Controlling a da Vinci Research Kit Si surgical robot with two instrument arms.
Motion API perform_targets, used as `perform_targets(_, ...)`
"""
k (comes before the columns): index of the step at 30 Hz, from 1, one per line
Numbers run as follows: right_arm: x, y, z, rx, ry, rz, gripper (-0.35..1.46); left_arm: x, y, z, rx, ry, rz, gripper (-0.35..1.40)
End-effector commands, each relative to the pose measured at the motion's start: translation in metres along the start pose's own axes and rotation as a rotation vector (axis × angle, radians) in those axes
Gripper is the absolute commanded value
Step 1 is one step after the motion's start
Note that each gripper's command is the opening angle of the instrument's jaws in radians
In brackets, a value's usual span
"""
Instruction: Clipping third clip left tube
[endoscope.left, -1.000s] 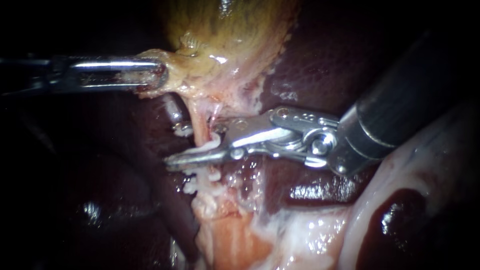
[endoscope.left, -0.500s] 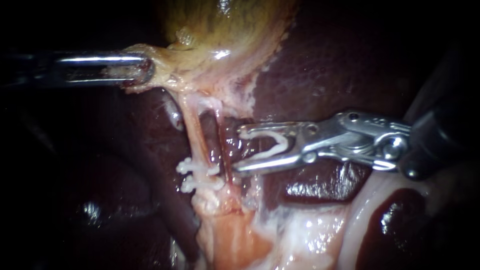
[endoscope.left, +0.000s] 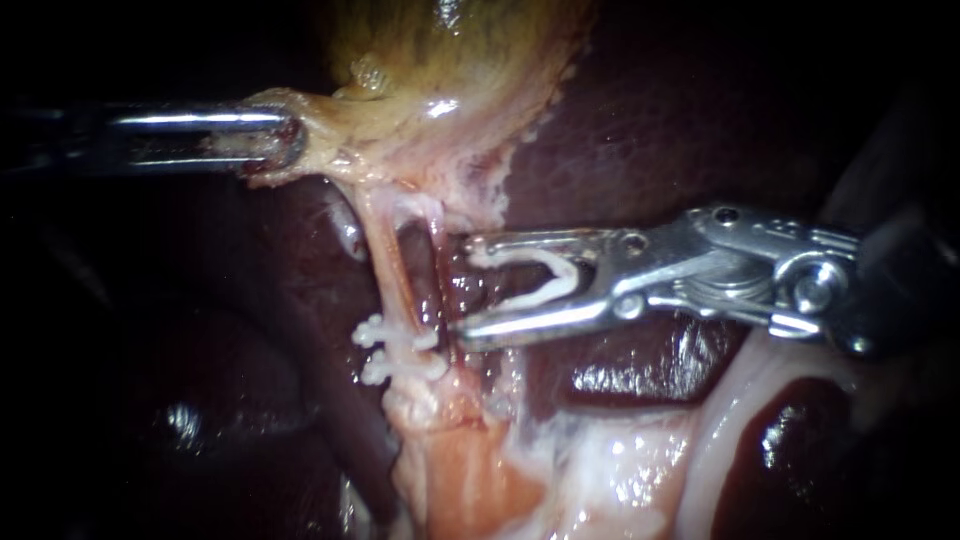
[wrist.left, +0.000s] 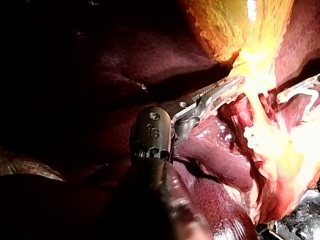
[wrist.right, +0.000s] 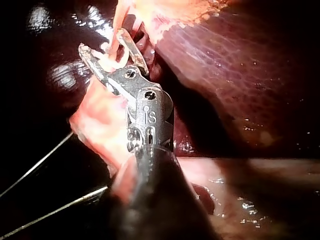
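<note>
Loaded clip (endoscope.left: 560, 270), gripped open-legged between the jaws of the right instrument (endoscope.left: 462, 288), lies at 3 o'clock of the left tube (endoscope.left: 392, 270), near but not around it. Its mouth faces 9 o'clock, long axis 3-to-9. Advise straddling that tube alone, 12 o'clock of the two seated clips (endoscope.left: 395, 350), before closing. Farther, the left instrument (endoscope.left: 288, 140) pinches the gallbladder (endoscope.left: 450, 80).

Left instrument (wrist.left: 231, 86), jaws clamped on the gallbladder (wrist.left: 235, 30) at its narrow end. Beside that end: liver (wrist.left: 210, 150), a tube (wrist.left: 259, 112) bearing white clips (wrist.left: 252, 135), and the right instrument (wrist.left: 304, 91) holding an open clip (wrist.left: 312, 97).
</note>
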Motion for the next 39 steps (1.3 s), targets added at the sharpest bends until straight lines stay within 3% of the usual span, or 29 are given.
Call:
perform_targets(1,-0.0003,0.0001,0.0004,0.001,-0.002,-0.002,0.49,0.0000,0.0000,0.0000,-0.001,-0.001,0.000,-0.35)
perform_targets(6,-0.0015,0.0008,0.0020,-0.003,-0.004,-0.010,0.49,0.0000,0.0001,-0.0001,-0.001,-0.001,0.000,-0.35)
perform_targets(11,-0.0027,0.0027,0.0019,-0.015,-0.013,-0.013,0.49,-0.0001,0.0003,-0.0002,0.000,0.000,0.000,-0.35)
perform_targets(22,-0.0042,0.0054,0.0038,-0.044,-0.025,-0.019,0.50,-0.0001,0.0004,-0.0001,0.000,0.000,0.000,-0.35)
perform_targets(29,-0.0035,0.0059,0.0057,-0.039,-0.028,-0.017,0.50,-0.0001,0.0005,-0.0001,0.001,0.000,0.000,-0.35)
perform_targets(39,-0.0017,0.0052,0.0078,-0.005,0.028,-0.014,0.50,-0.0001,0.0005,0.0000,0.001,0.001,0.000,-0.35)
